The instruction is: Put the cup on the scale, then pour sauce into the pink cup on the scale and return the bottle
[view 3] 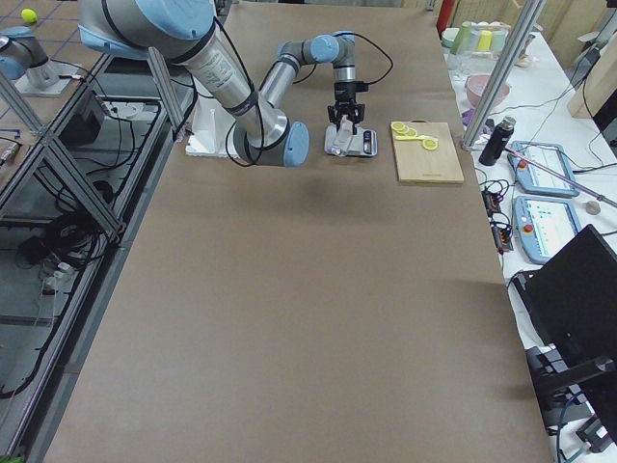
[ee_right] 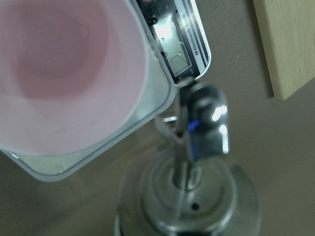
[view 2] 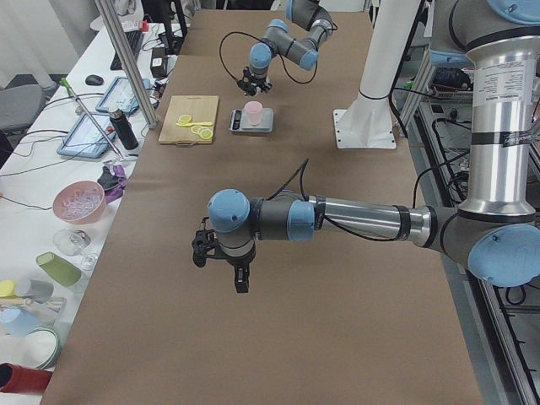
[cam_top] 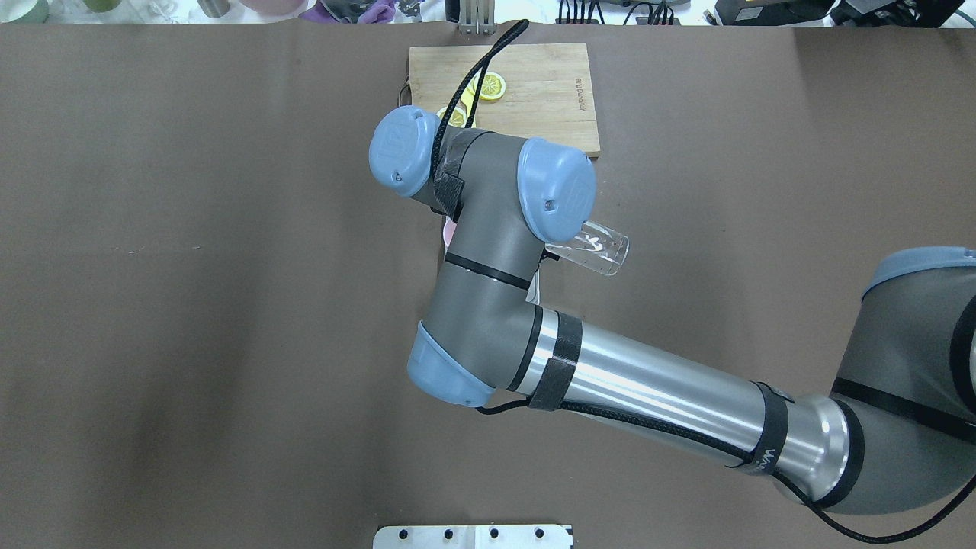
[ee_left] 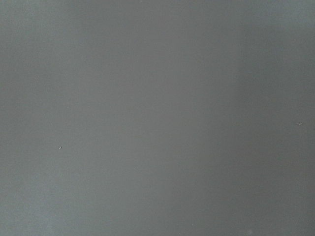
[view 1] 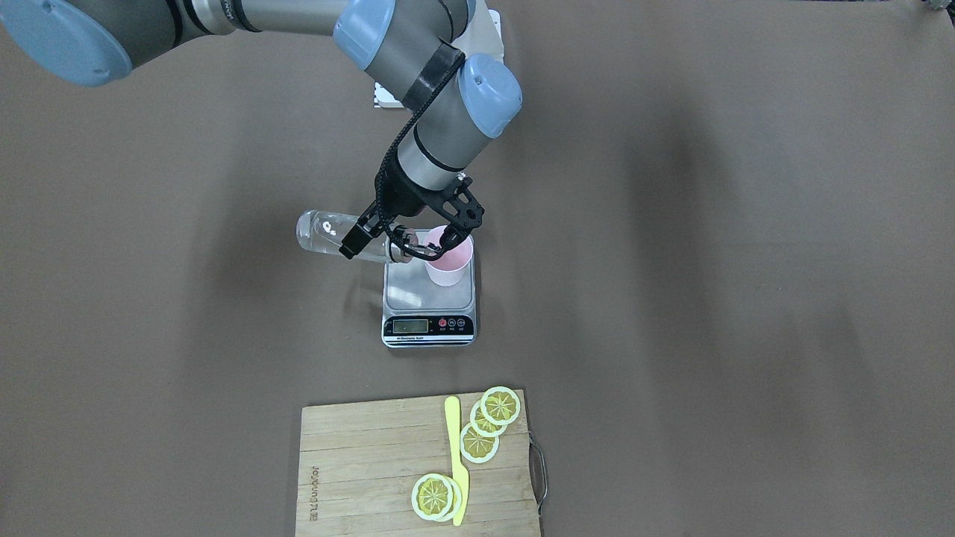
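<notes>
The right claw point(view 1: 395, 242) is clenched around the bottle point(view 1: 321, 233), grasping it near the neck and holding it tipped almost flat above the bench point(view 1: 709, 298). In the front-facing view the bottle's base points to 9 o'clock and its neck to 3 o'clock, reaching the rim of the cup point(view 1: 450, 265). The cup stands upright on the scale point(view 1: 410, 294), toward the 1 o'clock corner of the grey platform, with bare platform showing at its 8 o'clock side. The scale's display point(view 1: 411, 325) sits on the black strip at the 6 o'clock edge; its reading is too small to make out. The sauce point(view 1: 313, 237) shows only as clear liquid and glints inside the bottle. From the right wrist camera the metal spout point(ee_right: 204, 128) lies just beside the cup's rim at about 4 o'clock from it, blurred, and whether liquid is running from it or lying in the pink bottom cannot be told. At 6 o'clock from the scale, well apart from it, lies a cutting board point(view 1: 373, 462) carrying lemon slices point(view 1: 489, 421) and a yellow knife point(view 1: 455, 455). The left claw point(view 2: 221, 266) hangs over bare brown bench far from the scale, fingers pointing down; whether it is released or clenched cannot be told
</notes>
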### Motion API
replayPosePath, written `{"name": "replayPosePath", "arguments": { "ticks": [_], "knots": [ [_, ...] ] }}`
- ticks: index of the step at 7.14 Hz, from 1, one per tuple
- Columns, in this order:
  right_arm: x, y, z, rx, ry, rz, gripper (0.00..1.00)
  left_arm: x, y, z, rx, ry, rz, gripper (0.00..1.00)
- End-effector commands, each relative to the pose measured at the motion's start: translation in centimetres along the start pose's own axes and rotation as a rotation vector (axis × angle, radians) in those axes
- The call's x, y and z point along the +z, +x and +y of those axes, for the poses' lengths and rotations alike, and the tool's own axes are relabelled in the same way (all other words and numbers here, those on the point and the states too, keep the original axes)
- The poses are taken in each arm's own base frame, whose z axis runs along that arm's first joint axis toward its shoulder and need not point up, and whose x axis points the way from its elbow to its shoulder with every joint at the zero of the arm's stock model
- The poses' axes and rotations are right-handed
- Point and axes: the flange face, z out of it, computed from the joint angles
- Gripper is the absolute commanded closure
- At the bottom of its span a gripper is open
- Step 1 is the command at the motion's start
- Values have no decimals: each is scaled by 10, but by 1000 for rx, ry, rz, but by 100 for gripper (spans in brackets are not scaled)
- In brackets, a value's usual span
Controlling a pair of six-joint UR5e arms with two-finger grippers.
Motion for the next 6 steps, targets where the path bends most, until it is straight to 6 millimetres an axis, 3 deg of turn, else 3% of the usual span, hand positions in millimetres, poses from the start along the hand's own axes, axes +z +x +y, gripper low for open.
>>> {"name": "replayPosePath", "arguments": {
  "ticks": [1,3,6],
  "knots": [
    [3,-22,2,-29,-3,7,100,-11,13,-21,16,18,1,3],
    [3,-33,3,-38,-21,17,100,-6,5,-28,14,15,2,3],
    [2,-23,8,-32,-66,47,100,-10,7,-28,13,21,9,3]
  ]
}}
